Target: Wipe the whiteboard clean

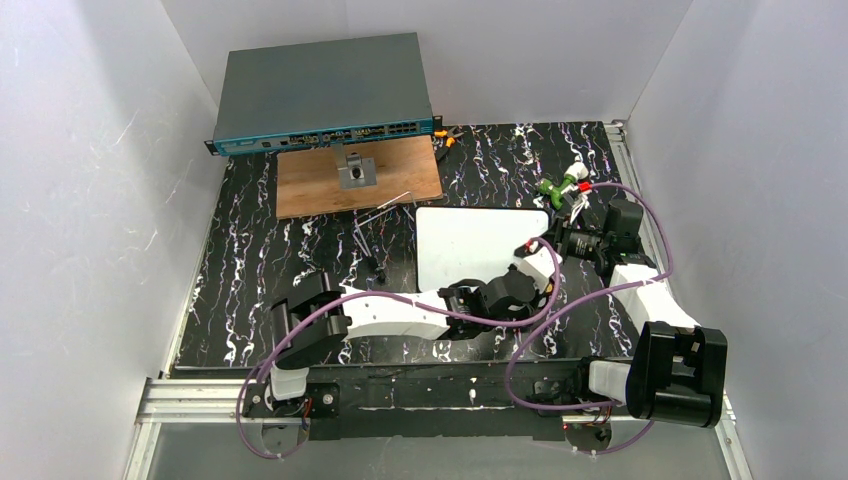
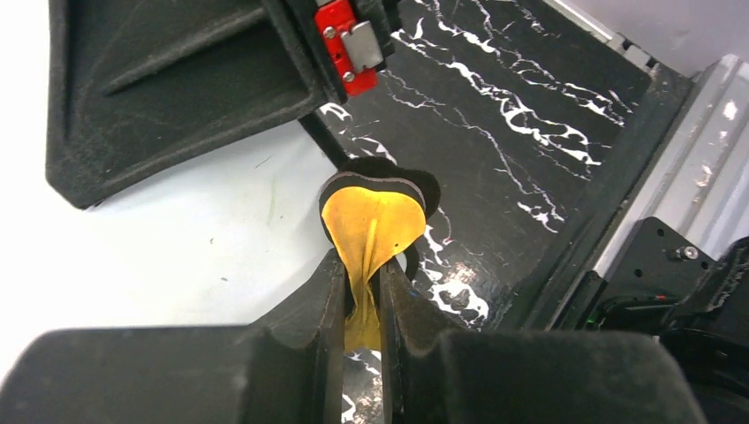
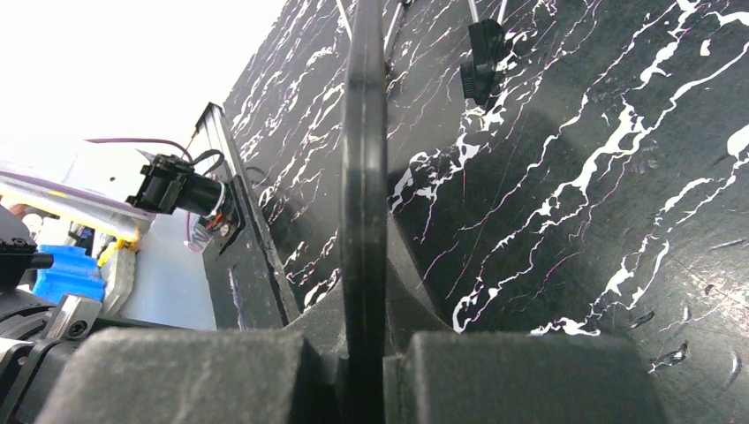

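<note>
Whiteboard (image 2: 177,238) is showing white, black-rimmed, faintly green-flecked; pad (image 2: 371,230) is glowing yellow; table (image 2: 495,115) is showing black, white-veined.

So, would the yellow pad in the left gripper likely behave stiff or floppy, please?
Probably floppy: the yellow pad creases where the left gripper pinches it. Its dark backing may lend some spring, since the free end fans out.

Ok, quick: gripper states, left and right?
Left gripper: closed on the yellow wiping pad.
Right gripper: closed on the whiteboard rim.
</note>
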{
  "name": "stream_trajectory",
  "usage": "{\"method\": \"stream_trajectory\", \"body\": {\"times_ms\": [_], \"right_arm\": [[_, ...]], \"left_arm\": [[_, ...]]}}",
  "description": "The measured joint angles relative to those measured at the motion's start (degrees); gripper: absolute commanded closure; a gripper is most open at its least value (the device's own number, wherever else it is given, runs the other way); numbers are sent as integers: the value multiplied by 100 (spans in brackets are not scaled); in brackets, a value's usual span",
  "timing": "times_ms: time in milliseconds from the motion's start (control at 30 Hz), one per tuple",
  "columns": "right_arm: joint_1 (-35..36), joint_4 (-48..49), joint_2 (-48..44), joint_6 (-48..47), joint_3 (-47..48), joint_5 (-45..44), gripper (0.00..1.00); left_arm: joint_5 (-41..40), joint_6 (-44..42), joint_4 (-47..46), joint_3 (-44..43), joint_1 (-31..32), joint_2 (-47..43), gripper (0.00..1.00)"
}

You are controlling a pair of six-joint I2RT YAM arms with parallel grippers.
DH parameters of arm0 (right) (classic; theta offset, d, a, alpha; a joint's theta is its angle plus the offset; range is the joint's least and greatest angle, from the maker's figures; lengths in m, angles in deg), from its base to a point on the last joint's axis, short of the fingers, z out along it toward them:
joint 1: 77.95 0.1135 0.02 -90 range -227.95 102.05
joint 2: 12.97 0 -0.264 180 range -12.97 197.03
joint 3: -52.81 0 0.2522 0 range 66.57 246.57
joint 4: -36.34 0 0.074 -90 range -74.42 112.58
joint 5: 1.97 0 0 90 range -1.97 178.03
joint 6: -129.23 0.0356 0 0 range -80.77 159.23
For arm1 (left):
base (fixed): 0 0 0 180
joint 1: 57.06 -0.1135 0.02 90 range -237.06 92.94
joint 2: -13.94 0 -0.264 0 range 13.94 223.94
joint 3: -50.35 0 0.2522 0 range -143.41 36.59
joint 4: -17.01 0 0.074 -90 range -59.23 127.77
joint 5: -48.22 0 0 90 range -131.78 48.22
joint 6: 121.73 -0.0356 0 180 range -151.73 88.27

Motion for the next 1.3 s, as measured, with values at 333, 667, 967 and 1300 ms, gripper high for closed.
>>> {"method": "stream_trajectory", "body": {"times_ms": [333, 667, 967, 1300], "right_arm": [[-2, 22, 0, -39, -2, -98, 99], [-7, 129, 0, 31, 0, -177, 99], [-13, 94, 0, 50, 0, -160, 99], [-9, 48, 0, 22, 0, -168, 99]], "left_arm": [[-922, 11, 221, 481, -50, -273, 100], [-1023, -245, 883, 160, -387, -382, 100], [-514, -822, 1381, -852, -127, 118, 100], [-448, -879, 1364, -1071, 61, 378, 100]]}}
